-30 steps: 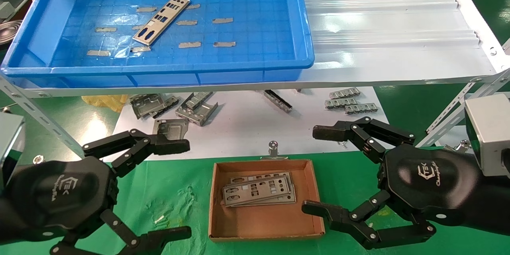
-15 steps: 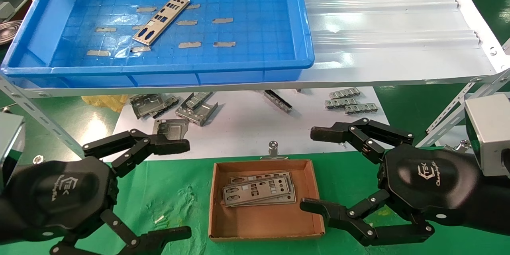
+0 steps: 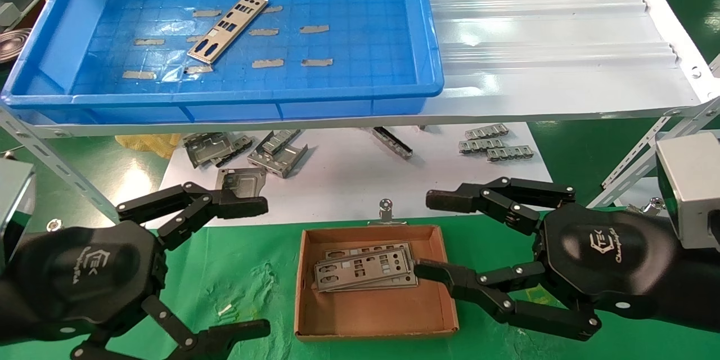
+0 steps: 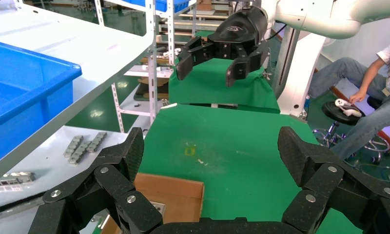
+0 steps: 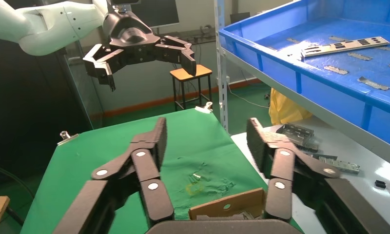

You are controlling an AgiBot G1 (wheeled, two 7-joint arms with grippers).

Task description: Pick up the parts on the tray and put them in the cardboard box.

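One silver part (image 3: 228, 28) lies slantwise on the floor of the blue tray (image 3: 225, 95) on the raised shelf; it also shows in the right wrist view as the part (image 5: 346, 45). Below, on green cloth, stands the cardboard box (image 3: 371, 315) with a few stacked parts (image 3: 365, 273) in its far half. My right gripper (image 3: 430, 234) is open at the box's right side, its near finger reaching over the wall beside the stack, holding nothing. My left gripper (image 3: 256, 267) hangs open and empty left of the box. The box (image 5: 227, 204) sits just under the right gripper (image 5: 206, 139).
Bent grey brackets (image 3: 247, 152) and small strips (image 3: 495, 143) lie on the white sheet under the shelf. A white corrugated panel (image 3: 551, 39) lies right of the tray. Slanted shelf struts (image 3: 635, 163) stand at both sides. A metal clip (image 3: 386, 211) sits behind the box.
My right gripper has stayed in place but its fingers have narrowed; the near finger now reaches over the box's right wall. The left arm has not moved.
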